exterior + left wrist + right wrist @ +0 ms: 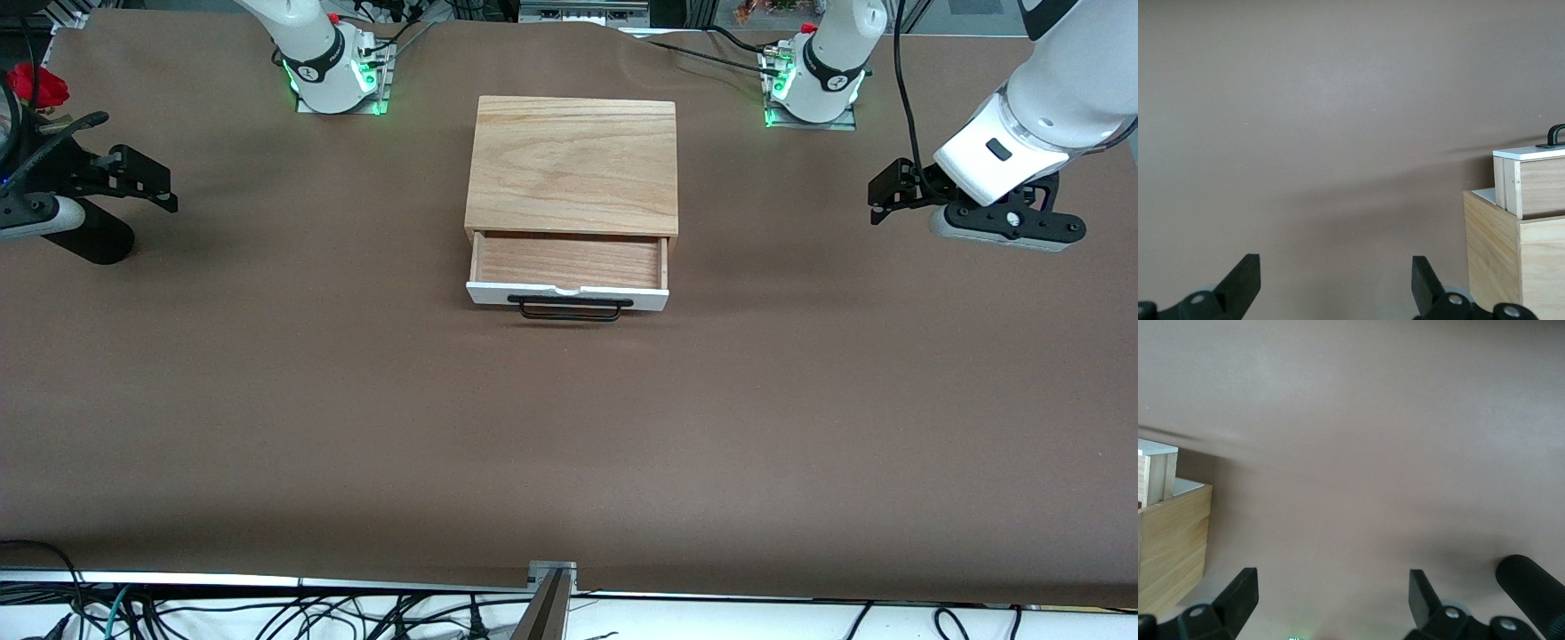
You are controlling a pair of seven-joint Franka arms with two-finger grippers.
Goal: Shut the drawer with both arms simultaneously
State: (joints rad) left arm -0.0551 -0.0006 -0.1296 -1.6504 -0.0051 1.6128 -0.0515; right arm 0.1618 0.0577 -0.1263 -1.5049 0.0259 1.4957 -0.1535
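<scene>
We have nothing done yet: the drawer (569,267) juts open from its box (572,165) mid-tabletop (356,400), while our left gripper (889,194) and right gripper (142,182) hover wide open, well apart from it.

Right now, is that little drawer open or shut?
Open: the drawer sticks out of the oak box, its empty wooden bottom showing.

The right gripper (1331,597) hangs over bare brown table (1358,440), its two black fingers (1238,590) spread wide with nothing between them. At the frame's edge sits the oak box (1171,540), its drawer (1157,470) pulled out. A black ribbed cylinder (1531,587) pokes in beside one finger.
</scene>
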